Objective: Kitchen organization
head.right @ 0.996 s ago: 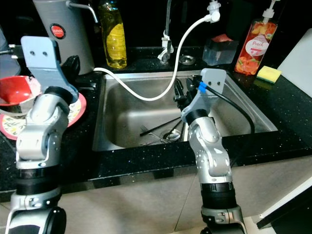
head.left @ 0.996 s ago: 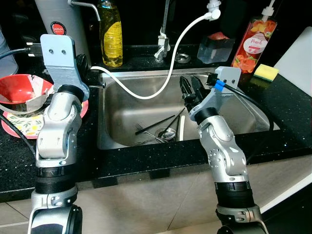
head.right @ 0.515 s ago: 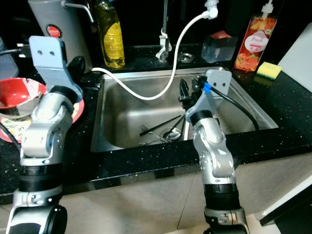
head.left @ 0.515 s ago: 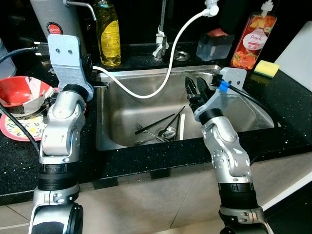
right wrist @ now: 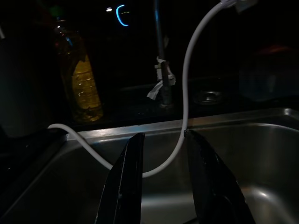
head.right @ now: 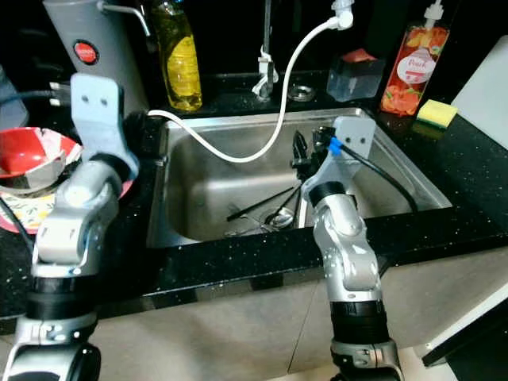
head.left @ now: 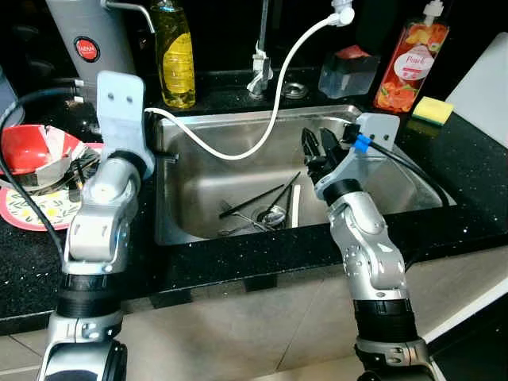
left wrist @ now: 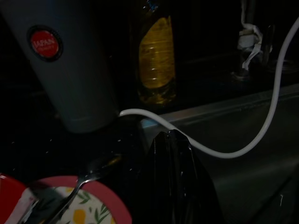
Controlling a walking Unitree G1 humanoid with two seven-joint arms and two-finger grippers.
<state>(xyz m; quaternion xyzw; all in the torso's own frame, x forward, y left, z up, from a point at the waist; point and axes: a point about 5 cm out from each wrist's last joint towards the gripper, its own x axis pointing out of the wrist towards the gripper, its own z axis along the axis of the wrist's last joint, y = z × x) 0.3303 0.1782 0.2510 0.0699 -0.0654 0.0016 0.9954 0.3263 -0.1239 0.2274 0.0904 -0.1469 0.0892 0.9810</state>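
Right hand (right wrist: 163,182) hung released over the sink (head.left: 198,178), fingers apart; chopsticks (head.left: 258,198) and spoon (head.left: 272,213) lay below it. Left hand (left wrist: 172,154) clenched, empty, above the table (head.left: 24,254); spoon (left wrist: 70,196) on plate (left wrist: 100,210) just beside it.

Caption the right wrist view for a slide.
Open right gripper above the steel sink, white hose looping between its fingers, yellow bottle behind.
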